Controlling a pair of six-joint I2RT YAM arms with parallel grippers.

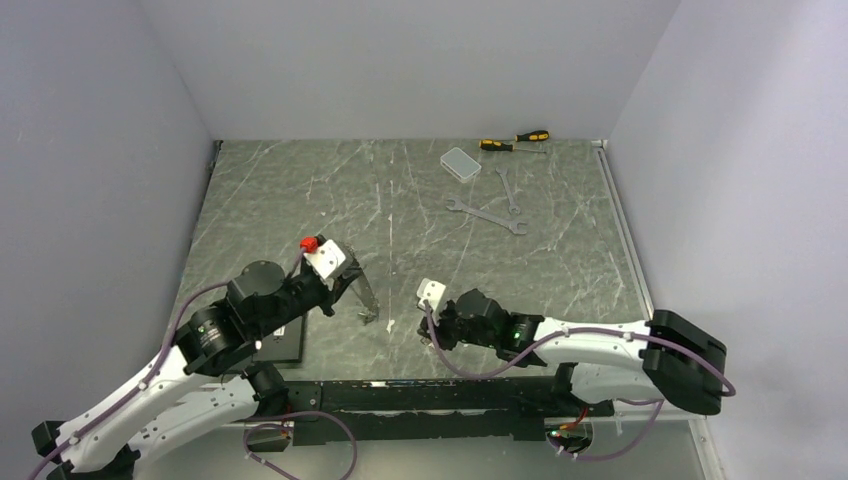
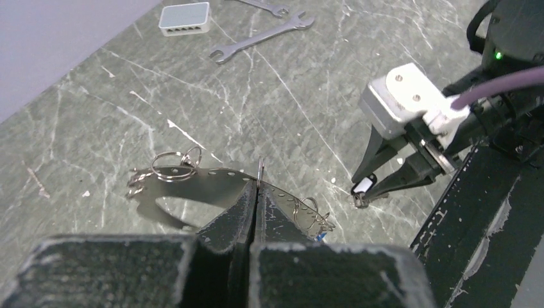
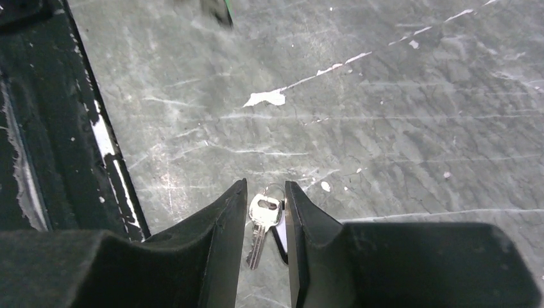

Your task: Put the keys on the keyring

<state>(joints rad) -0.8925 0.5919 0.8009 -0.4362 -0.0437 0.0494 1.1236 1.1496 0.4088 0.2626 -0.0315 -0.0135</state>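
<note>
My left gripper (image 1: 347,287) is shut on the keyring (image 1: 365,300), a large thin silver ring held up off the table. In the left wrist view the gripper (image 2: 258,187) pinches the keyring (image 2: 260,168) edge-on. Small split rings (image 2: 174,168) hang on it at the left and others (image 2: 309,213) at the right, with a blue bit (image 2: 319,237) below. My right gripper (image 3: 265,192) is low at the table's near edge. Its fingers are partly open around a silver key (image 3: 262,221) with a black, white-labelled tag (image 2: 364,186).
Two silver wrenches (image 1: 487,215) (image 1: 508,190), a clear plastic box (image 1: 460,163) and yellow-black screwdrivers (image 1: 515,140) lie at the back right. A black block (image 1: 285,345) sits under the left arm. The black base rail (image 2: 475,218) runs just on the near side of the right gripper.
</note>
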